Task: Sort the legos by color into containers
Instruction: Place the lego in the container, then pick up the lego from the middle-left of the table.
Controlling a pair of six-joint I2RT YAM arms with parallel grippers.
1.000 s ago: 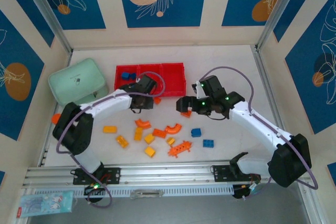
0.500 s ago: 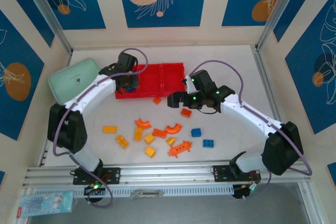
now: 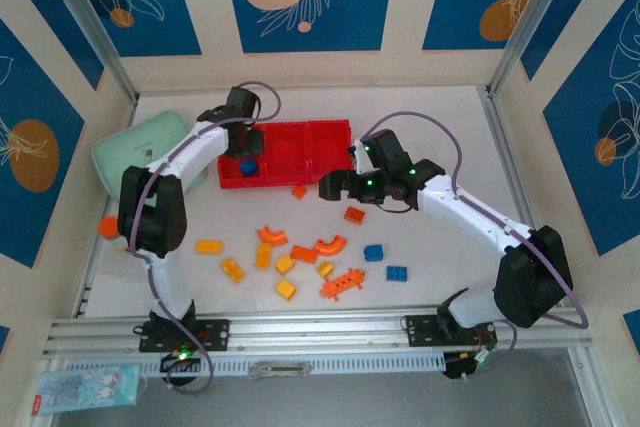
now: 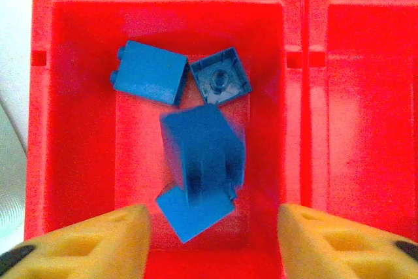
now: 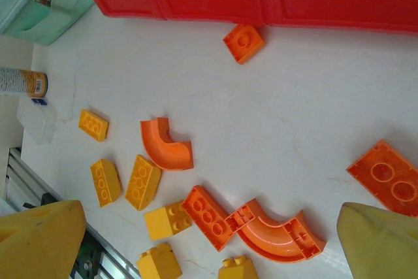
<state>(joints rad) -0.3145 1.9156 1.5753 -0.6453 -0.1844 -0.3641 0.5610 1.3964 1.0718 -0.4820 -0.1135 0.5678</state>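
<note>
- Hanging over the left compartment (image 4: pixel 78 129) of the red tray (image 4: pixel 294 31), my left claw (image 4: pixel 213 220) is half open with nothing between its fingers.
- Four blue bricks (image 4: pixel 149 71) are in that compartment. A blurred brick (image 4: pixel 202 155) is among them, and I cannot tell whether it rests on the floor.
- My right claw (image 5: pixel 210 230) is spread wide and grips nothing, just at 6 o'clock of the tray's near wall.
- Loose on the table (image 3: pixel 430 297), seen from overhead, are six yellow bricks (image 3: pixel 209 245), two blue ones (image 3: pixel 374 253) and six orange pieces (image 3: pixel 302 254). Two of the orange ones are arches (image 3: pixel 328 245).
- A second ago my left claw was in front of the tray's near wall; now it is over the compartment. My right claw stood over an orange brick (image 3: pixel 354 215) that now lies uncovered.
- The tray's long axis runs 9 to 3 o'clock, and the long orange piece (image 3: pixel 343 283) runs about 8 to 2. An upturned blue brick (image 4: pixel 221 85) in the compartment lies underside up.
</note>
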